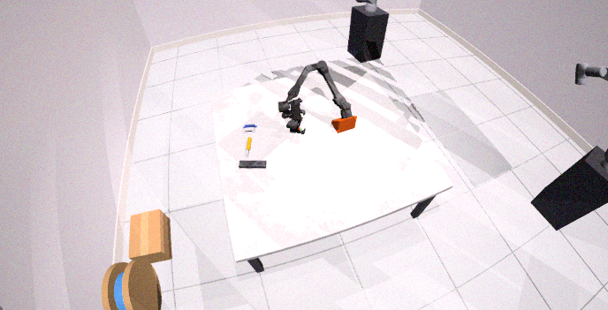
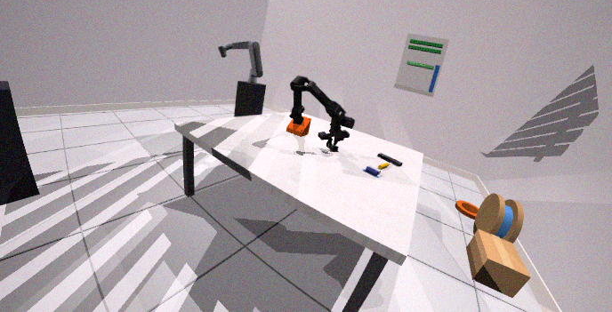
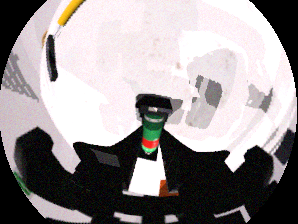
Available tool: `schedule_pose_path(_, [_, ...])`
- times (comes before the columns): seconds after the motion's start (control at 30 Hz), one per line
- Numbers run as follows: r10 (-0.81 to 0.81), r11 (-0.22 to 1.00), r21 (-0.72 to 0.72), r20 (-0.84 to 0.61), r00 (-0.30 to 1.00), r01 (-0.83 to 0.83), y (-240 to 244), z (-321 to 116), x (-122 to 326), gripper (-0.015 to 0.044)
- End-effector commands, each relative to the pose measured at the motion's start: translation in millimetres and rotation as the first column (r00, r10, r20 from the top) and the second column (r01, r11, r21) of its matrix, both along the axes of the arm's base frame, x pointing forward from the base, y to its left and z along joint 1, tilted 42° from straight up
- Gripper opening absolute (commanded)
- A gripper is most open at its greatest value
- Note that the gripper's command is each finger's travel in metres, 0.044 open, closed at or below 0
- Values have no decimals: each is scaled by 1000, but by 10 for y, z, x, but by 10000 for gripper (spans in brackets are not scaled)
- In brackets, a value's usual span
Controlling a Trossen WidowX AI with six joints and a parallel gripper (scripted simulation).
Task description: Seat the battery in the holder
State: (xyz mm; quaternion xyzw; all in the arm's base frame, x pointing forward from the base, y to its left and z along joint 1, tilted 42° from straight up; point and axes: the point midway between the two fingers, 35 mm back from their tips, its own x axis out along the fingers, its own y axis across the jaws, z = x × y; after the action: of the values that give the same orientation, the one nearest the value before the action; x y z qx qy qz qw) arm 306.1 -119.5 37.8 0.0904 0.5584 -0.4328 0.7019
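Observation:
A green battery [image 3: 152,131] with a red band near one end shows in the wrist view. My gripper [image 3: 151,129] [image 1: 300,130] [image 2: 333,146] is shut on it, low over the table. The black holder [image 3: 154,103] shows beyond the battery's green end, with a small bright spot on its inner side. Another black part shows just past the red end. The battery lies lengthwise between these two black parts. Whether it is fully down, level or under the lip cannot be told. The fingers hide the holder's sides, and the top and exterior views are too small to show the fit.
A blue item [image 1: 250,125] [image 2: 372,171], a yellow screwdriver [image 1: 249,143] [image 2: 383,165] [image 3: 69,12] and a black bar [image 1: 252,164] [image 2: 390,159] [image 3: 51,58] lie on the table [image 1: 309,206] [image 2: 307,185] away from my gripper. My arm stands on an orange base [image 1: 344,124] [image 2: 298,127].

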Motion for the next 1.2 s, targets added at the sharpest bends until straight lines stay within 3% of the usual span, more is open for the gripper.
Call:
schedule_pose_path(0.0, [4, 1000, 4, -10, 1000, -4, -18, -6, 16, 79])
schedule_pose_path(0.6, [5, 1000, 3, -6, 1000, -5, -33, 12, 40, 79])
schedule_pose_path(0.73, [5, 1000, 3, -6, 1000, -5, -33, 12, 40, 181])
schedule_pose_path(1.17, [3, 1000, 3, -4, 1000, -3, 69, 130, 43, 181])
